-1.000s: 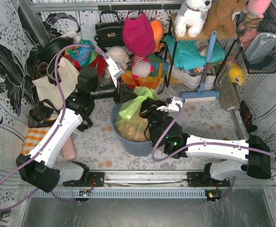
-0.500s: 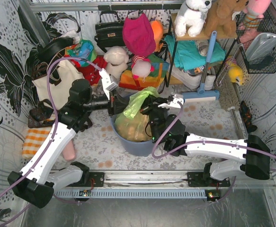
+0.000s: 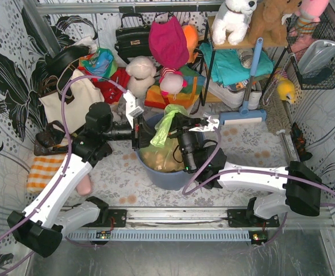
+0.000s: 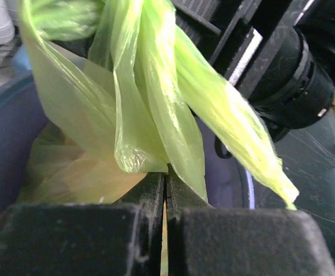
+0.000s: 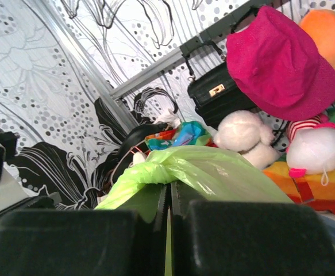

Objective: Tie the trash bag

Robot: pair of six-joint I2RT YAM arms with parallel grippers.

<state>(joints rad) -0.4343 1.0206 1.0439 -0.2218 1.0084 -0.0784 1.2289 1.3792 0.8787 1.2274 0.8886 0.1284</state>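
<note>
Table (image 3: pixel 253 144) | 1 bin (image 3: pixel 162 179) | 1 trash bag (image 3: pixel 165 127) | left gripper (image 4: pixel 165 183), right gripper (image 5: pixel 169 194) pinching it

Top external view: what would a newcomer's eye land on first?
The light-green trash bag stands up out of the blue-grey bin mid-frame, with the left tool and right tool both shut on its plastic. Behind it, a magenta hat stands out high at the back.
</note>
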